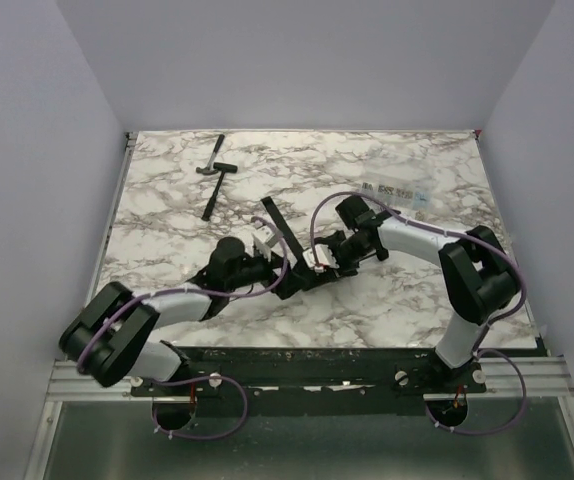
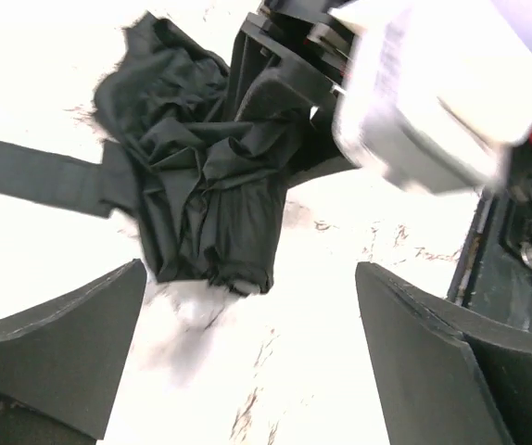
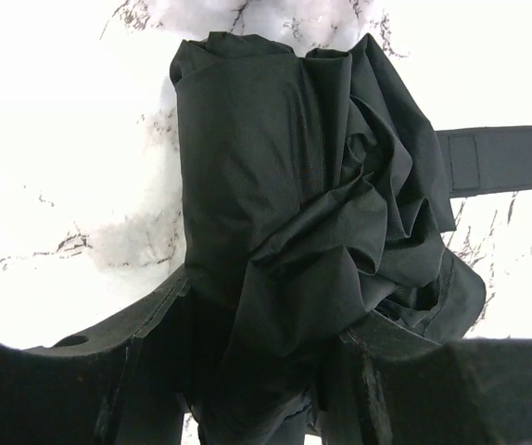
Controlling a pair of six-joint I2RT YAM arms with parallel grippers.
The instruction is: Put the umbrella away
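The black umbrella [image 1: 302,268] is lying collapsed near the middle of the marble table [image 1: 167,230], between the two grippers, with its canopy bunched in loose folds [image 3: 285,185]. Its flat closure strap [image 1: 275,218] is trailing away toward the far side.

The right gripper [image 1: 332,258] is reaching in from the right and is clamping the crumpled fabric. In the right wrist view its jaws [image 3: 275,343] are pressing in on the bundle from both sides.

The left gripper [image 1: 267,268] is sitting just left of the umbrella with its jaws spread wide and gripping nothing. In the left wrist view the gap between its fingers [image 2: 250,278] is showing mostly bare marble, and the canopy's end [image 2: 210,185] is lying just beyond the fingertips.

A small black-handled hammer [image 1: 212,190] is resting well apart at the far left of the table.
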